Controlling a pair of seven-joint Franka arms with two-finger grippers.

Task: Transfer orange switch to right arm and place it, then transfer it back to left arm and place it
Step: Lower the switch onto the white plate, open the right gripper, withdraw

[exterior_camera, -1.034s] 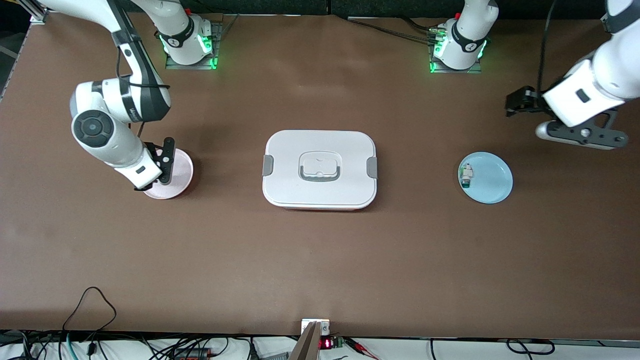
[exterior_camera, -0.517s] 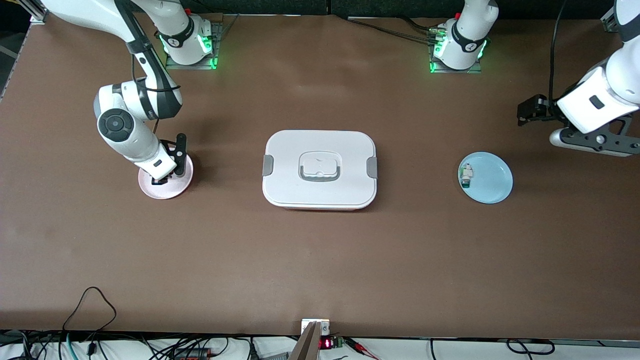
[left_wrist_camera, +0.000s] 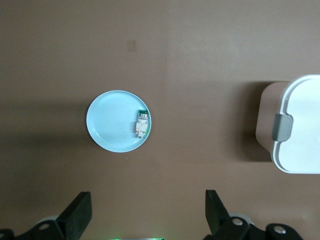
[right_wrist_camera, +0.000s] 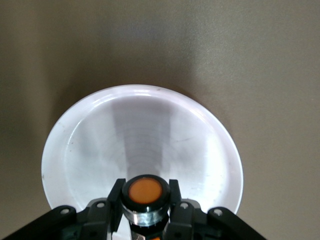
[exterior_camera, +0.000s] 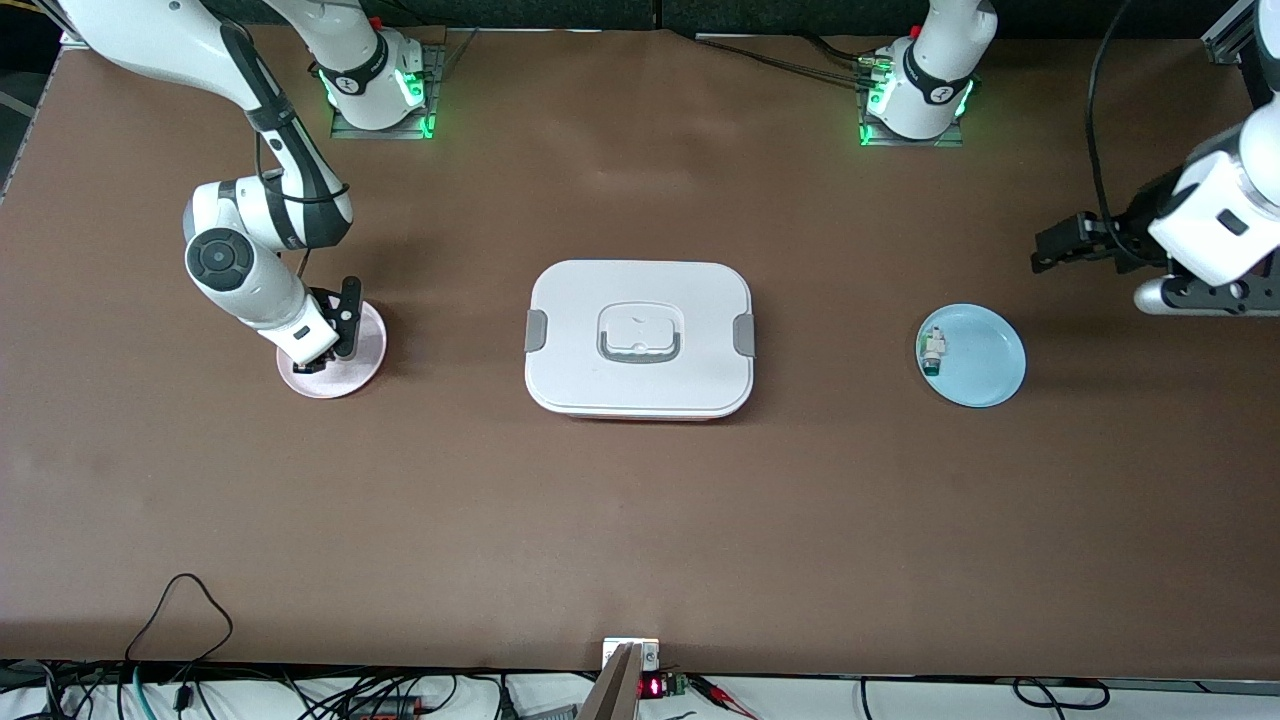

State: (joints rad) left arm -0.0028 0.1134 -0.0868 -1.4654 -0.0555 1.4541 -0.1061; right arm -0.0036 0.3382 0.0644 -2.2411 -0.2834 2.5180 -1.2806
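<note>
Over pink plate (exterior_camera: 335, 350), middle-left of frame: right gripper (right_wrist_camera: 145, 212) clamps orange switch (right_wrist_camera: 145, 191), visible only in right wrist view. Left gripper (left_wrist_camera: 145, 217), middle-right edge, jaws wide, empty.

Pink plate (exterior_camera: 345, 372) on the brown table (exterior_camera: 640, 520), directly beneath the right gripper. Blue plate (exterior_camera: 985, 360), below and near the left gripper, carries a small white part with a green end (exterior_camera: 932, 352) near its rim.
</note>
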